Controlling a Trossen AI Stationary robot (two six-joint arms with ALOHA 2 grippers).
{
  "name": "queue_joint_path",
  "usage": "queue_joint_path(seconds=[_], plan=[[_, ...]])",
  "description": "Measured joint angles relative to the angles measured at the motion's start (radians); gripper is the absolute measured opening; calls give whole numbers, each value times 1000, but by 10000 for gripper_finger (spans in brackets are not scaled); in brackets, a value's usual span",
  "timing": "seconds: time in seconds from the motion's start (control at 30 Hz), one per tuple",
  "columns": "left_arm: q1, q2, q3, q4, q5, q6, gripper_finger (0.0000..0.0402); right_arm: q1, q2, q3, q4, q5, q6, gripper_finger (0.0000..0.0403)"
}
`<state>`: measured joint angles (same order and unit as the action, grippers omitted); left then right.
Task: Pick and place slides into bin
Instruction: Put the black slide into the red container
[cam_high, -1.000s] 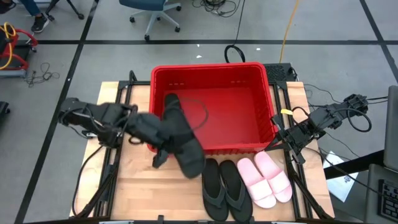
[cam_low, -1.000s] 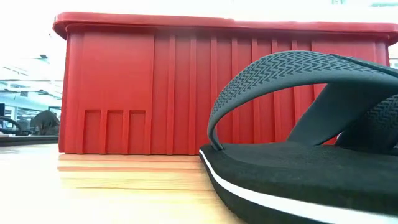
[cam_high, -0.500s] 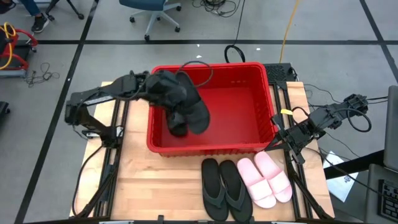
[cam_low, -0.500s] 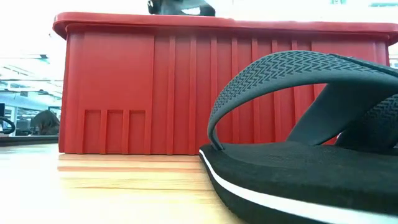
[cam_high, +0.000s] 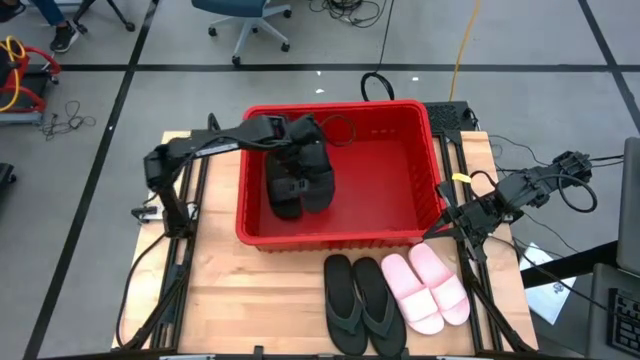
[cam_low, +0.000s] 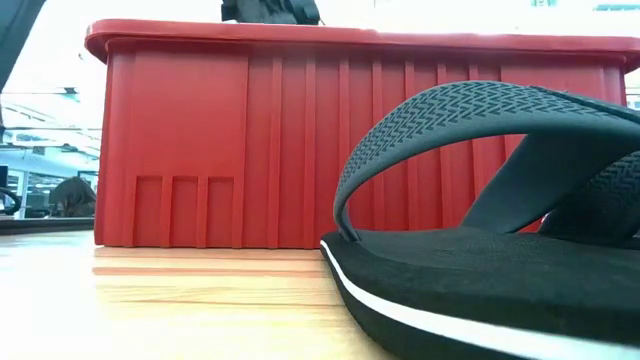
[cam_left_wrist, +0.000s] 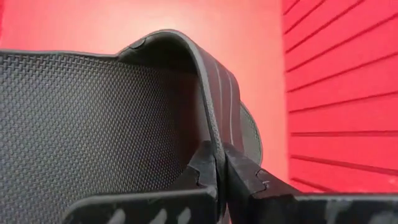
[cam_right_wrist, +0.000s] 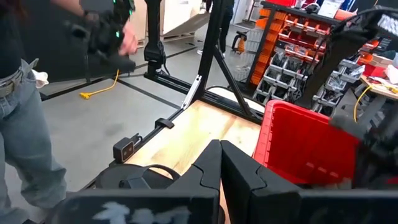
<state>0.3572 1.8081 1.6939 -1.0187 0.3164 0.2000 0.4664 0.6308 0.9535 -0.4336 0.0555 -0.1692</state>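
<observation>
Light wood tabletop (cam_high: 215, 300) is sitting on a grey floor w/ black tape lines; an office chair (cam_high: 243, 20) and cables are lying beyond its far edge. Red bin (cam_high: 390, 170) is filling the far-centre of the tabletop, its near wall running just behind the shoes left outside. 2 black flip-flops (cam_high: 358, 303) and 2 pink slides (cam_high: 428, 286) are lying side by side along the near edge, right of centre; the near-left part of the tabletop is lying bare.

Left gripper (cam_high: 290, 135) is reaching over the bin's left wall, fingers (cam_left_wrist: 239, 176) pressing together on the strap of one of the black slides (cam_high: 298, 180), which is hanging inside the bin's left half. Left wrist view is showing the pinch up close, w/ red ribbed wall behind; the low view is giving only a dark bit above the bin rim (cam_low: 360, 38) and a flip-flop (cam_low: 480, 240) filling the foreground.

Right gripper (cam_high: 447, 222) is waiting at the tabletop's right edge by the bin's near-right corner, fingers (cam_right_wrist: 239, 168) closing together on nothing. Its wrist view is showing a person (cam_right_wrist: 25, 93) standing on the floor near shelving.
</observation>
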Motion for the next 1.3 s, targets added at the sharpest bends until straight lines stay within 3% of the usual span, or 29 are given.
queue_joint_path(seconds=[0.4,0.57,0.93,1.3], plan=[[104,144,0,4,5,9,0,0,0,0,3,47,0,0],[138,173,0,24,78,13,0,0,0,0,2,53,0,0],[152,181,0,78,163,35,0,0,0,0,2,100,-11,0],[153,259,2,39,151,26,0,0,0,0,3,106,-1,0]])
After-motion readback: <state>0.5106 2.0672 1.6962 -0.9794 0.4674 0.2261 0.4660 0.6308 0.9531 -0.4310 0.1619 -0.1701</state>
